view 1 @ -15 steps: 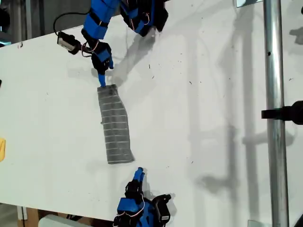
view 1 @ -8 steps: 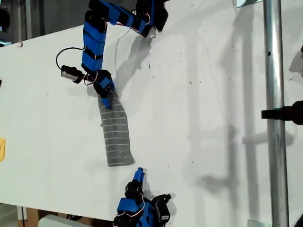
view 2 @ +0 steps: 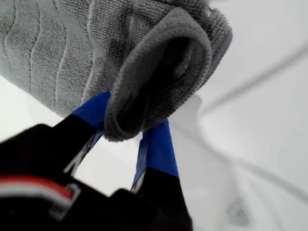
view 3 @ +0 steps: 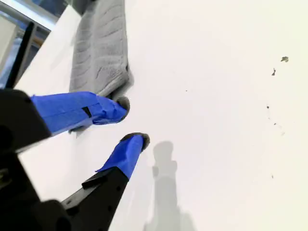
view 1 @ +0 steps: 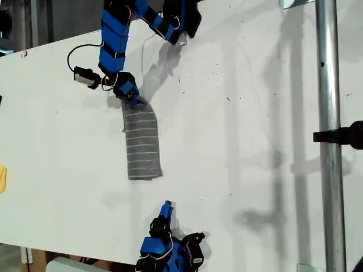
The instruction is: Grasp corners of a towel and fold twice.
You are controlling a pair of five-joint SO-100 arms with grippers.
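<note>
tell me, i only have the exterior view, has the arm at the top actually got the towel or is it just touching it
Observer: My first gripper is shut on the towel; a rolled edge of cloth sits between its blue fingers.
Operator: is the end lifted
Observer: The pinched end curls up into an open loop, with the table showing behind it.
Operator: and the other arm
Observer: My second gripper is open, near the towel's other end but holding nothing.
</note>
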